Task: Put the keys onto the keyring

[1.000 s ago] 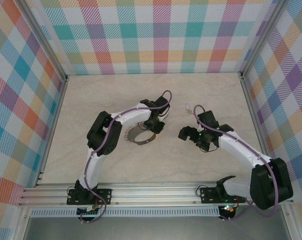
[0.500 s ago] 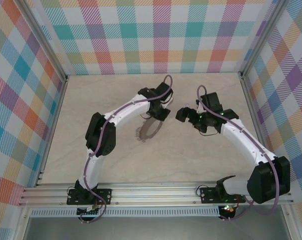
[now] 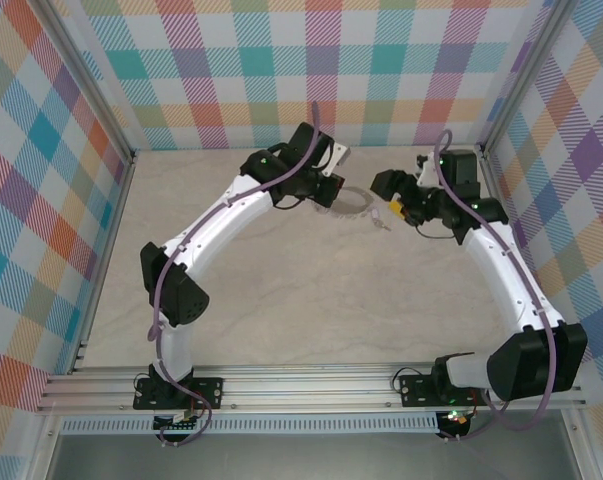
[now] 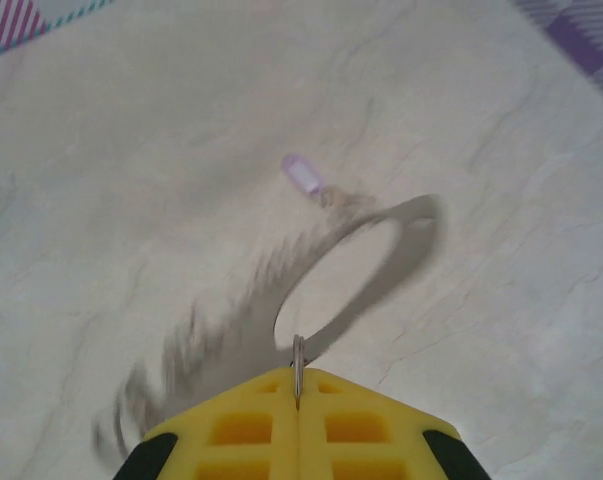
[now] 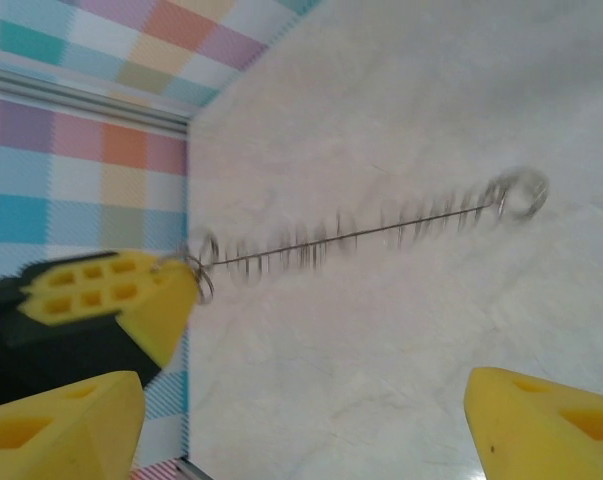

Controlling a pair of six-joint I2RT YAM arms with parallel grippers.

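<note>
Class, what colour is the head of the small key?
Pale lilac; the key shows best in the left wrist view.

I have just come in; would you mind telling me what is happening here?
The left gripper is shut on the keyring, holding it above the table. The right gripper is open and empty, facing the loop. The key seems to lie on the table near the loop's far end, not yet threaded on.

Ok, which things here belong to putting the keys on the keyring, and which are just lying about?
For the job: keyring, pinched in the shut left gripper; lilac-headed key, lying loose; right gripper, open.
Just surroundings: table; checked walls.
</note>
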